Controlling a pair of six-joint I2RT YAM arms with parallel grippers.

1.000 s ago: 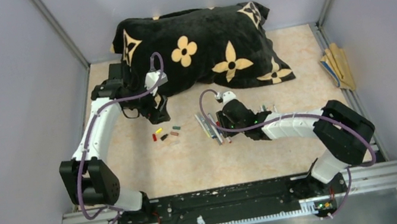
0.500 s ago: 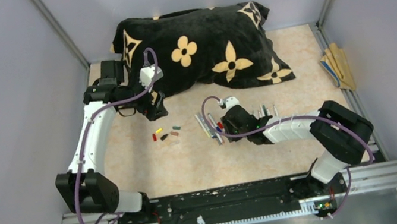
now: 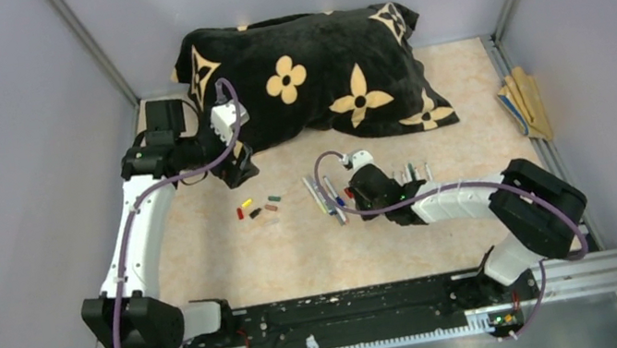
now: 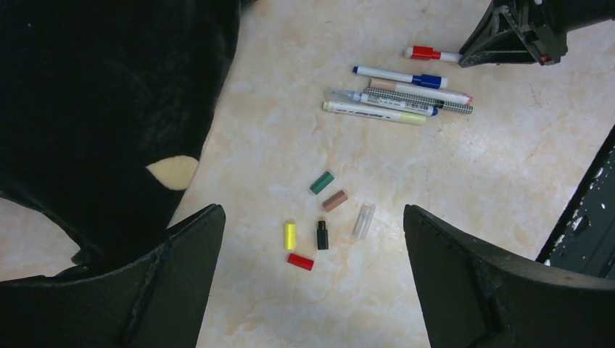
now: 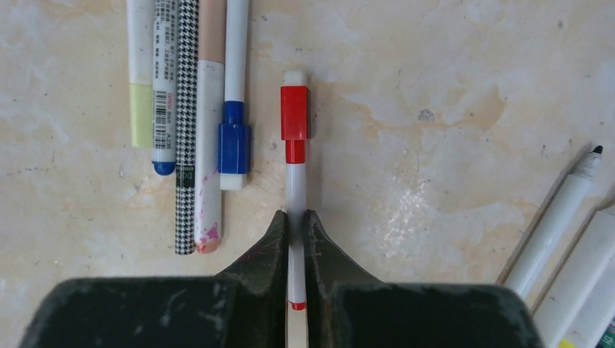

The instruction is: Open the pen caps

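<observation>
My right gripper is shut on the white barrel of a red-capped pen lying on the table; its red cap is on, ahead of the fingers. Several more pens lie side by side to its left, one with a blue cap. My left gripper is open and empty, high above loose caps: green, brown, clear, yellow, black, red. In the top view the caps lie left of the pens.
A black pillow with tan flowers lies at the back, touching the left gripper's side. Uncapped pens lie right of the right gripper. A folded tan cloth rests at the right wall. Metal frame posts stand at the corners.
My left arm has raised its gripper. My right gripper slid slightly toward me and to the right at the pen row, then closed on the pen.
</observation>
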